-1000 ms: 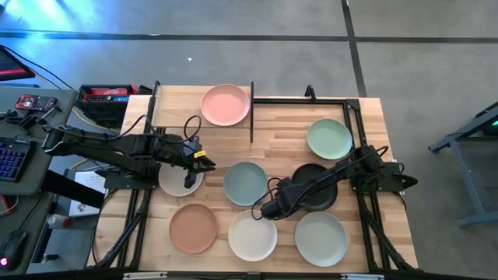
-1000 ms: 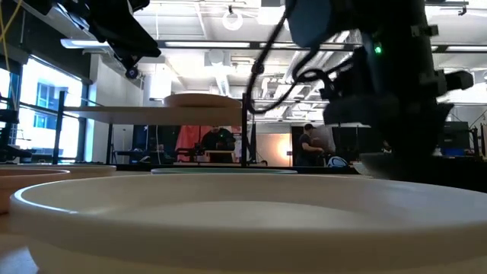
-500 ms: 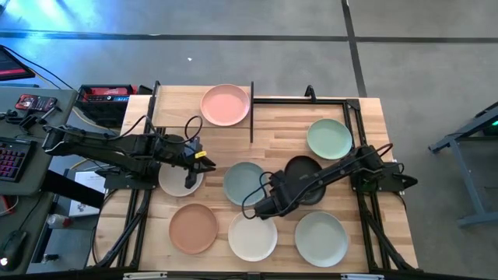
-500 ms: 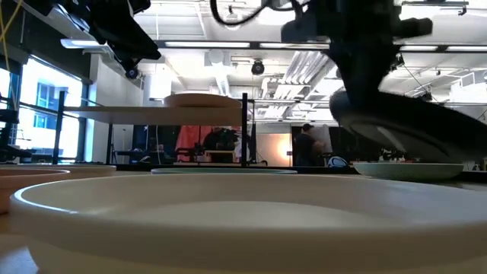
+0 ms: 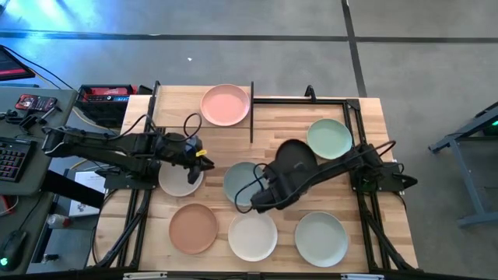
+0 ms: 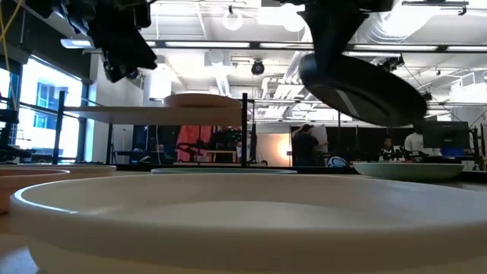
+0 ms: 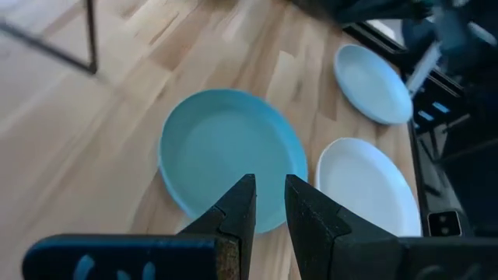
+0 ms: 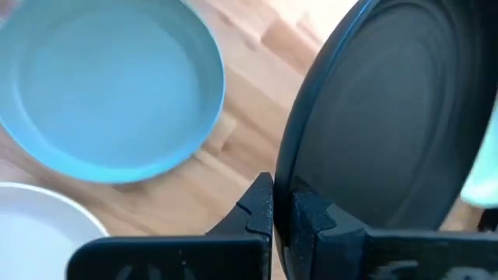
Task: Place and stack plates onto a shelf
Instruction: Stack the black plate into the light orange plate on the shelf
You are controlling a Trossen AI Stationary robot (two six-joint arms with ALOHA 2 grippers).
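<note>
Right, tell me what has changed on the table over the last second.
The right hand, clamped on the black plate's rim, has lifted it off the table and carried it up and toward the shelf, tilting it above the table beside the pale blue-green plate. The left hand stays above the grey-beige plate. The pink plate remains on the shelf; the other plates have not moved.

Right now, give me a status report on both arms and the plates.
Right pincer shut on black plate, lifted above the table. Left pincer nearly closed, empty, over grey-beige plate. Pink plate alone on shelf.
</note>
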